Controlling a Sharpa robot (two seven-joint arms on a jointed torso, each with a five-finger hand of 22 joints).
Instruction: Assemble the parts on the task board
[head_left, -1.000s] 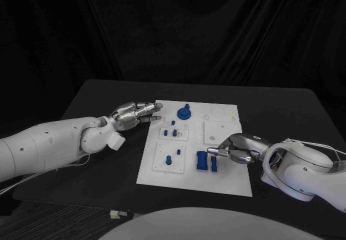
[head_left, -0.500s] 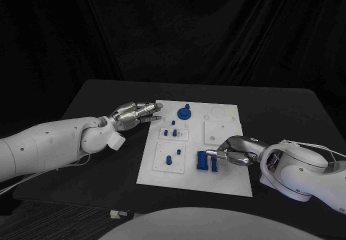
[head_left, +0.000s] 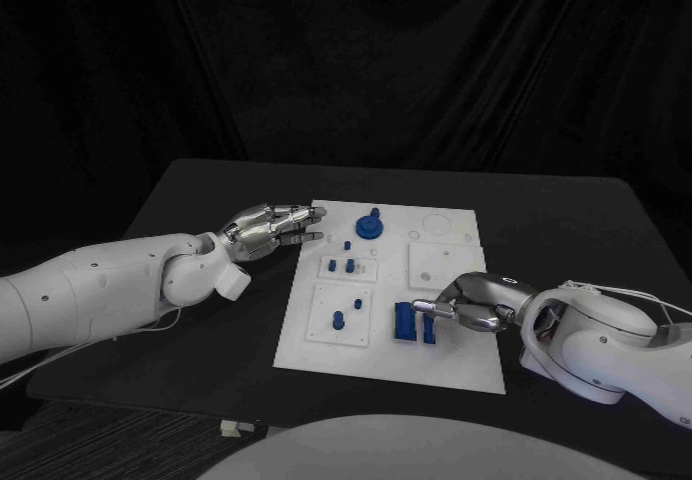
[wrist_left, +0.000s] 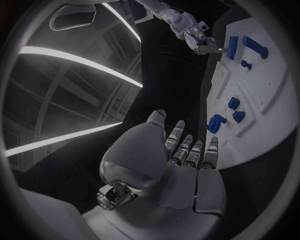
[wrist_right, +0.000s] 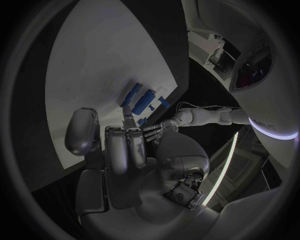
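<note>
The white task board (head_left: 440, 352) lies mid-table. On it are a round blue part with a peg (head_left: 369, 226), small blue pegs (head_left: 339, 266), another peg (head_left: 338, 320), and two blue blocks (head_left: 404, 320) side by side. My right hand (head_left: 470, 300) hovers at the board's right side. Its fingers are partly curled and the tips reach the narrower block (head_left: 428, 331); nothing sits in the hand. The right wrist view has that hand (wrist_right: 125, 150) over the board (wrist_right: 94, 65) with the blue blocks (wrist_right: 144, 101) just beyond the fingers. My left hand (head_left: 271, 228) hovers at the board's far left edge, fingers straight and together, empty (wrist_left: 178, 165).
The black table (head_left: 202, 210) stretches out on both sides of the board. A bare white raised plate lies on the board's right half. The left wrist view catches my right hand (wrist_left: 199, 39) beside the blocks (wrist_left: 232, 45).
My right hand has crept slightly left toward the blue blocks. The left hand and the parts have not moved.
</note>
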